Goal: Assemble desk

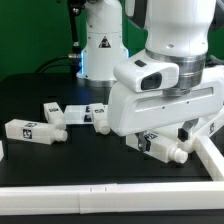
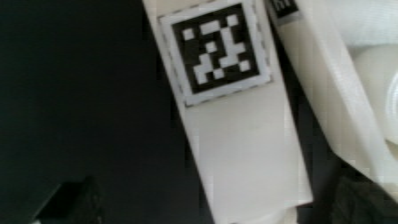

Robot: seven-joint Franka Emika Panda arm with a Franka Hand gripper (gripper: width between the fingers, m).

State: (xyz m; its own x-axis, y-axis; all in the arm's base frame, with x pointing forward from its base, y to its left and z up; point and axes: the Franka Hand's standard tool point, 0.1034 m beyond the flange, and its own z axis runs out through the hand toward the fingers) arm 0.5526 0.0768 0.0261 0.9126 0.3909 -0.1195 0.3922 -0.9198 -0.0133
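The gripper (image 1: 162,135) hangs low over the black table (image 1: 60,90) toward the exterior view's right, its broad white body hiding much of what lies beneath; its fingers (image 2: 71,200) are spread wide apart and clamp nothing; directly below them lies the nearest leg (image 1: 160,148) of the desk, a white block flat on its side, with a round peg showing at its end toward the exterior view's right; in the wrist view the same nearest leg (image 2: 240,130) runs lengthwise between the two dark fingers, with a strip of black table showing between it and one finger, and whether the other finger touches it I cannot tell; a black-and-white square tag (image 2: 222,50) faces the camera near one end of that block; a further white shape (image 2: 365,90) lies just beside it, too blurred to name; three more legs lie on the table toward the exterior view's left, all on their sides; the third leg rests apart from the rest, while the far-left leg and the second leg lie close together, well apart from the gripper; a white rail (image 1: 100,190) runs along the front of the table and turns back at the exterior view's right, near the nearest leg; the arm's base (image 1: 100,45) stands behind.
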